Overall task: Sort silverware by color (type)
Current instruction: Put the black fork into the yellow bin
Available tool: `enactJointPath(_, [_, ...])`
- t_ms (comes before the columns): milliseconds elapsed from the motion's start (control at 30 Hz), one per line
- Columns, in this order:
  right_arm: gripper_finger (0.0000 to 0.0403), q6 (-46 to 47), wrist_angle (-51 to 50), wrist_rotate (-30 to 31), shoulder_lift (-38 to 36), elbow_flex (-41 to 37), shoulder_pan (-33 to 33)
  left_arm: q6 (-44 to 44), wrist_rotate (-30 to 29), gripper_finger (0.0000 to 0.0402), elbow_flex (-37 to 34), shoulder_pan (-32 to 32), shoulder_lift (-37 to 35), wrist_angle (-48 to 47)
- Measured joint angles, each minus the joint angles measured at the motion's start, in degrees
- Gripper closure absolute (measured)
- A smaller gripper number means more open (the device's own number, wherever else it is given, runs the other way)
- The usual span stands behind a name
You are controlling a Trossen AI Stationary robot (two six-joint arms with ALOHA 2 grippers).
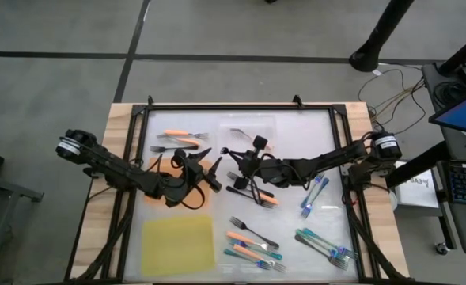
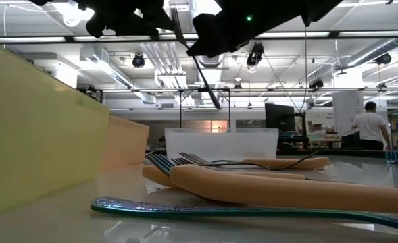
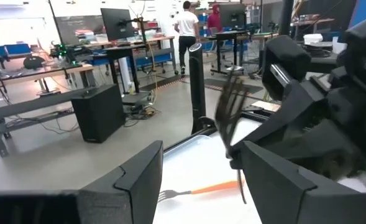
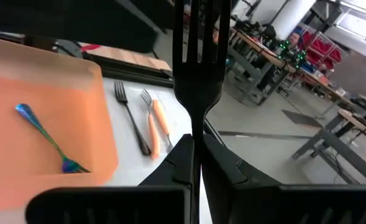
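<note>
Mid-table, the right gripper [image 4: 196, 162] is pinching a black fork [image 4: 198, 68] upright, tines up, and offering it toward the left gripper [image 1: 205, 162], whose fingers are partly open, so a handover looks next, needing careful alignment.

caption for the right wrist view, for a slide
Right gripper shut on a black fork, tines up, beside an orange bin holding one teal fork.
</note>
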Motion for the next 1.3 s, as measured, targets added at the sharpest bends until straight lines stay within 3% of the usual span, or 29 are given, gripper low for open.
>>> enactJointPath(233, [0.0394, -2.84, 1.48, -0.03, 0.0, 0.0, 0.42, 0.02, 8.18, 0.0204, -0.02, 1.35, -0.04, 1.29])
enactJointPath(533, [0.0394, -3.51, 1.92, -0.41, 0.0, 0.0, 1.07, 2.55, 8.45, 0.0212, -0.02, 2.5, -0.04, 3.92])
enactJointPath(700, [0.0394, -4.1, 2.19, -0.69, 0.0, 0.0, 1.42, 3.02, 8.74, 0.0254, -0.02, 3.25, -0.07, 4.64])
enactJointPath(1067, [0.0394, -3.99, 2.41, -1.3, 0.0, 0.0, 1.4, 4.57, 12.26, 0.0391, -0.02, 3.78, -0.07, 4.63])
enactJointPath(1300, [0.0393, -3.89, 2.31, -0.51, -0.29, 0.0, 1.4, 5.6, 12.37, 0.0401, -0.02, 3.8, -0.14, 4.66])
